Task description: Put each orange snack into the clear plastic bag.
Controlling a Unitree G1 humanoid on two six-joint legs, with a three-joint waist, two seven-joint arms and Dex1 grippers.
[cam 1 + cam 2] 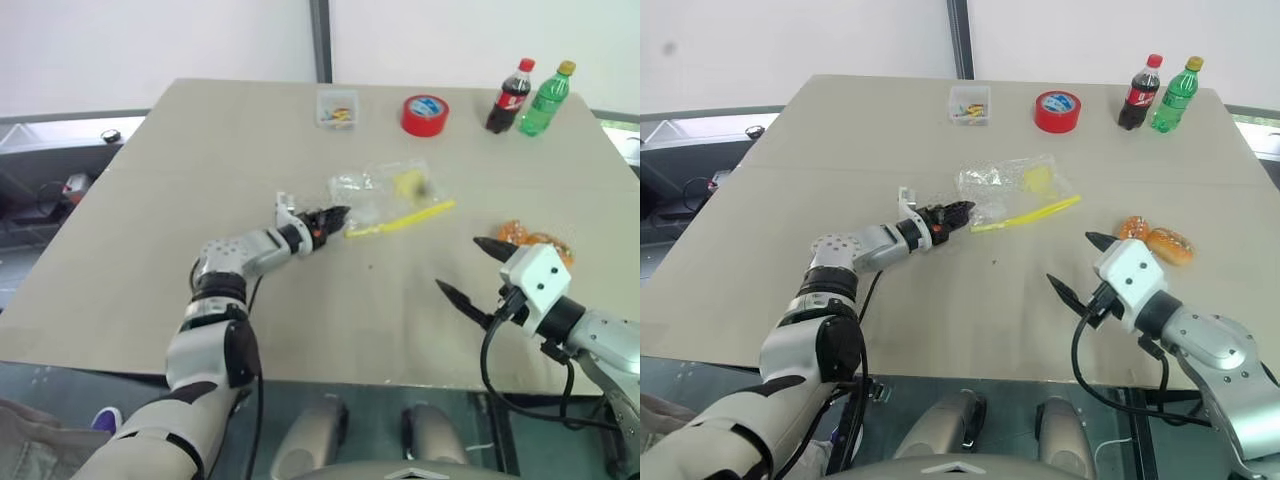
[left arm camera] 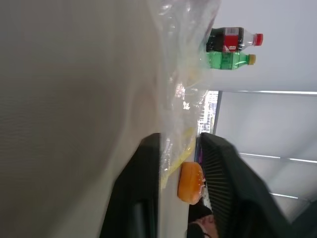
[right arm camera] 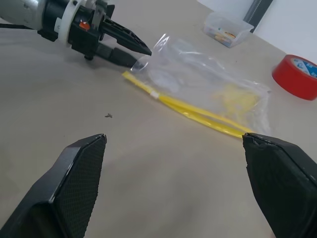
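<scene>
— By the clear plastic bag (image 1: 1015,185) at its near corner: left gripper (image 1: 958,213), fingers apart at the film.

— Spread wide, beside the orange snacks (image 1: 1156,240), right of the bag: right gripper (image 1: 1072,268).

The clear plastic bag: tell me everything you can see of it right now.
The clear plastic bag is a crinkled, see-through zip bag with a yellow strip along the edge that faces the robot and a pale yellow patch showing through its far part. It lies flat, slightly slanted, near the middle of the table, closer to the robot than the red tape roll. The left hand has its black fingers open at the corner beside the strip's end. No orange snack lies inside it.
</scene>
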